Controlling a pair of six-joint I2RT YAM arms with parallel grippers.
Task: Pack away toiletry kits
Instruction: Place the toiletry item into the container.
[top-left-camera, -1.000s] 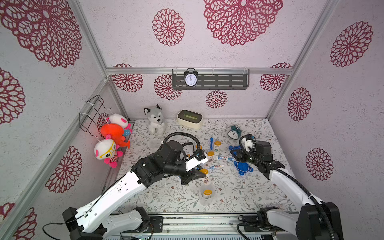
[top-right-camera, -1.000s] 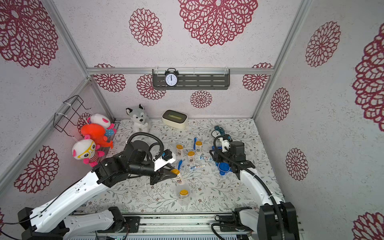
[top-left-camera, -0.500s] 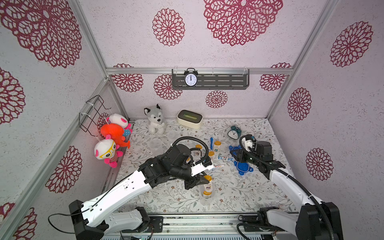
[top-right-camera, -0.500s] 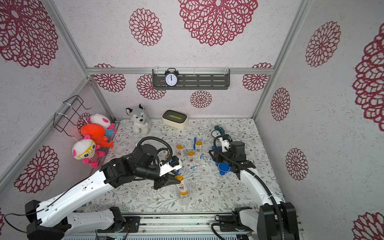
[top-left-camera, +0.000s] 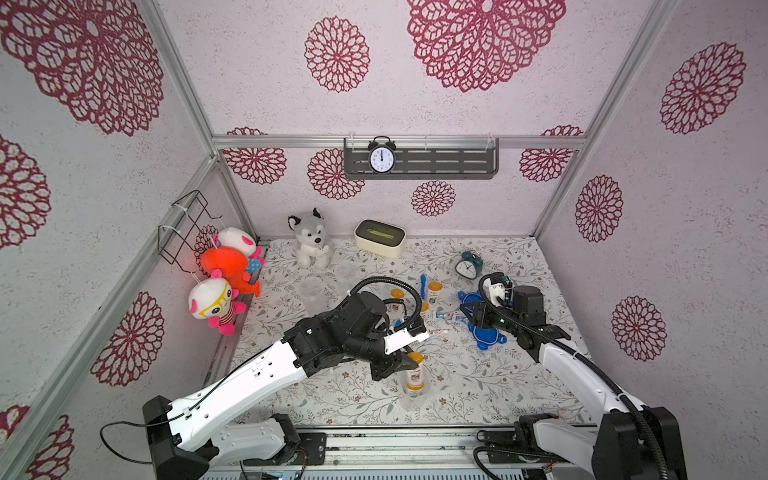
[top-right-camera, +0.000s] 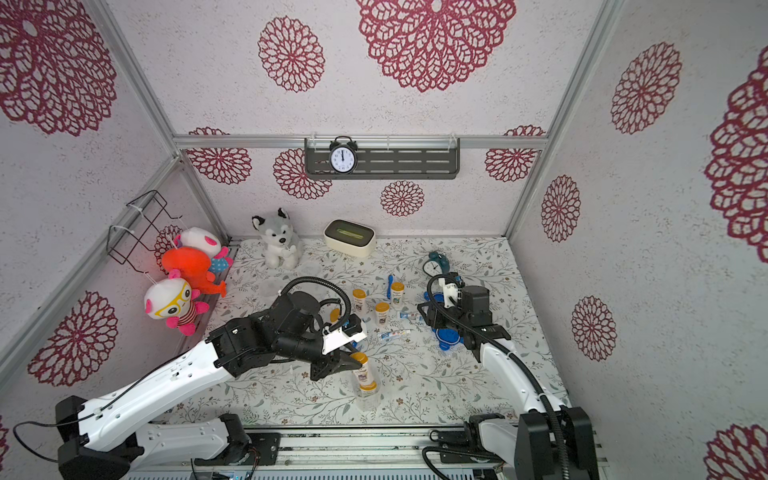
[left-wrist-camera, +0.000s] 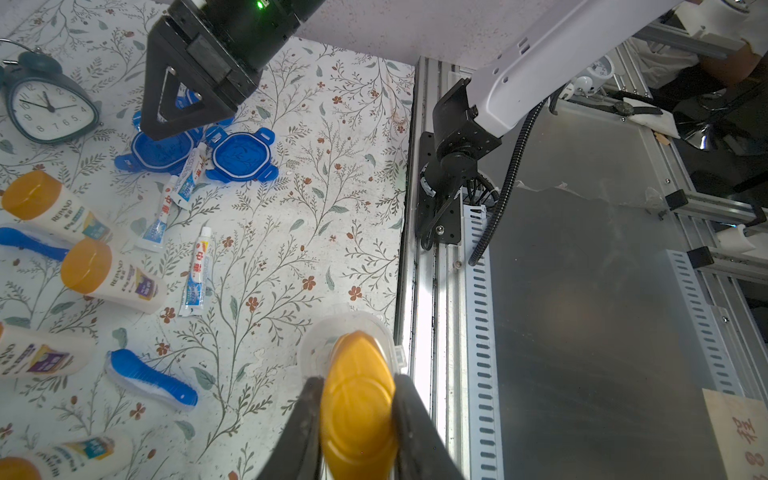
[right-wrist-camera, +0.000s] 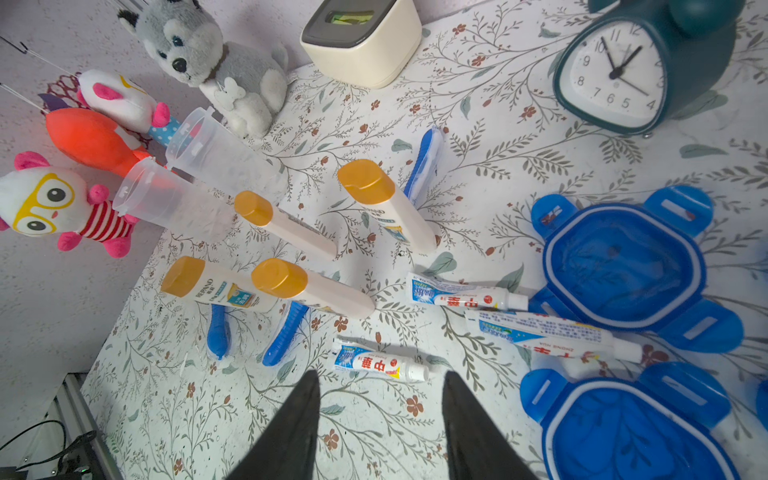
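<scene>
Left end effector clamped on bottle, over clear cup

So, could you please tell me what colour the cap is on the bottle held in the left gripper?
The cap is yellow-orange, clearest in the left wrist view.

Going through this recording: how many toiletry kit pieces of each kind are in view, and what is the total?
White bottles with orange caps: 6 (one in the left gripper, one inside the front cup)
Blue toothbrushes: 3
Toothpaste tubes: 3
Clear cups: 3
Blue lids: 3 (one partly hidden)
Total: 18
</scene>
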